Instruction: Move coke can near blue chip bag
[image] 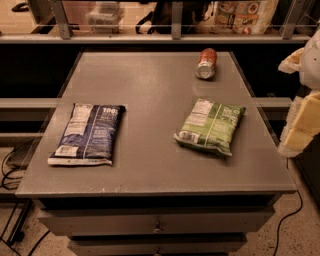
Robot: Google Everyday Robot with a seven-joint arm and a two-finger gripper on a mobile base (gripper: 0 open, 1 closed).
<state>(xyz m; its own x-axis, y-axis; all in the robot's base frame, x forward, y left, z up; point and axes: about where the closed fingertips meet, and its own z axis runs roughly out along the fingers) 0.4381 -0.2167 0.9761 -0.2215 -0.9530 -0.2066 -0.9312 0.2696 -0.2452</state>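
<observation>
The coke can is red with a silver end and lies on its side at the far right of the grey table. The blue chip bag lies flat at the table's left front, dark navy with white text and a thin white stripe. My gripper hangs at the right edge of the view, beyond the table's right side, to the right of the can and nearer than it. Its two pale yellow fingers stand apart and hold nothing.
A green chip bag lies at the table's right middle, between the can and the front edge. A shelf rail with packages runs behind the table. Drawers sit under the tabletop. Cables lie on the floor at left.
</observation>
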